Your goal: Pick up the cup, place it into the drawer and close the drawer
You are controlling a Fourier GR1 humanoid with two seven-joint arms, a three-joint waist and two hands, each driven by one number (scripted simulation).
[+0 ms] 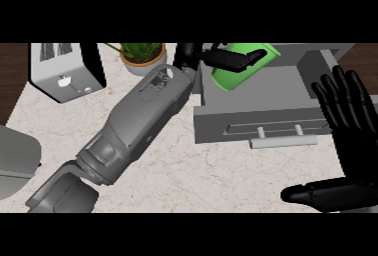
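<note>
Left hand (225,57): black fingers curled round the green cup, grasping it from the cup's upper-left side; grey forearm runs diagonally from the lower left of the view up to the drawer's back-left corner.
Cup (244,72): bright green, tilted on its side in the grasp, above the open drawer's rear left part; whether it touches the drawer floor cannot be told.
Drawer (258,120): grey, pulled out toward the robot, open at the top; front panel faces the lower edge of the view.
Drawer handle (283,142): pale bar on two short posts, on the front panel, right of centre.
Right hand (347,150): released, fingers straight and pointing up, thumb out to the left; shows at the right edge, just beside the drawer's right end.
Toaster (66,70): white and black, upper left of the counter.
Potted plant (142,57): small pot with green leaves, between toaster and left hand.
Counter (192,175): pale marbled top.
</note>
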